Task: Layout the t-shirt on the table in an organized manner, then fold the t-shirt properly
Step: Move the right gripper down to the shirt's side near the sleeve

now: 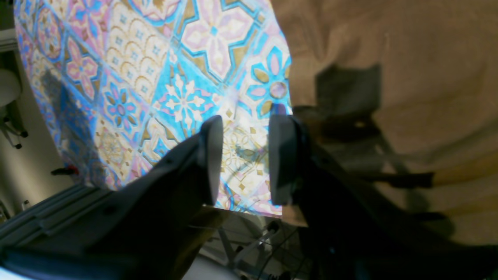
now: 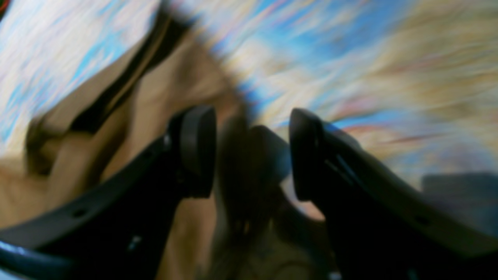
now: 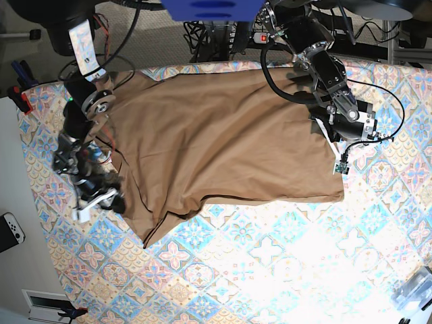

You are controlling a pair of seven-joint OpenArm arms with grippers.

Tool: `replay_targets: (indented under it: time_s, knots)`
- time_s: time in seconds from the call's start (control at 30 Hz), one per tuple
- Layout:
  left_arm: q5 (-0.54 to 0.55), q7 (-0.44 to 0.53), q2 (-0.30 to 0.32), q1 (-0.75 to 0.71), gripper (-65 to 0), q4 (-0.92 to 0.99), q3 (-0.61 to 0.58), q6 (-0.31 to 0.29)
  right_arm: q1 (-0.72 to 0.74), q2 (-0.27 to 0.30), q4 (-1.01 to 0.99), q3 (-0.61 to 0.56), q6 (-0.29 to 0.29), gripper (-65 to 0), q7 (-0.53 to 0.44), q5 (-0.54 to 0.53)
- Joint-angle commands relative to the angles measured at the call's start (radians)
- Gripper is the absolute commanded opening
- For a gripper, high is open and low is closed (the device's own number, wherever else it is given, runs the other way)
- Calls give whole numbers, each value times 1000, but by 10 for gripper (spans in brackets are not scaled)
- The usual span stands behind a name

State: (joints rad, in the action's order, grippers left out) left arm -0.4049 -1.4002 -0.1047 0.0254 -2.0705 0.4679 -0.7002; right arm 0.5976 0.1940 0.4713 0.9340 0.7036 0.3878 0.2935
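The brown t-shirt lies spread across the far half of the patterned table, with a wrinkled sleeve at its near left. My left gripper is at the shirt's right edge. In the left wrist view it is open and empty over bare table cloth, with the shirt just beside one finger. My right gripper is at the shirt's left side. The right wrist view is motion-blurred; there the gripper is open over the shirt, next to bare table cloth.
A white game controller lies off the table on the left. A clear plastic object sits at the table's near right corner. Cables trail by the left arm. The table's edge shows between the left gripper's fingers in the left wrist view.
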Motion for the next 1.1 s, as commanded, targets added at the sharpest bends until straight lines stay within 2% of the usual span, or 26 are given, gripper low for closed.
replay_targets:
  time_s: [0.0, 0.17, 0.57, 0.7, 0.87, 1.07]
  knots:
    - [-4, 4, 3, 15, -454, -14, -2, 2, 37, 42, 17, -16, -5, -365, -42, -23]
    - [-4, 4, 3, 17, -454, -14, -2, 2, 37, 40, 16, -134, -5, -366, -66, -27]
    - [-4, 4, 3, 14, -454, -14, -2, 2, 29, 37, 13, -148, -5, -366, -76, -23]
    - [-4, 4, 3, 14, -454, -14, -2, 2, 29, 34, 13, -148, -5, -366, -76, 40]
    - [-4, 4, 3, 14, -454, -14, -2, 2, 26, -6, 13, -146, -5, -366, -76, 118]
    - [-4, 4, 3, 14, -454, -14, -2, 2, 6, -49, 14, -146, -5, -366, -76, 155]
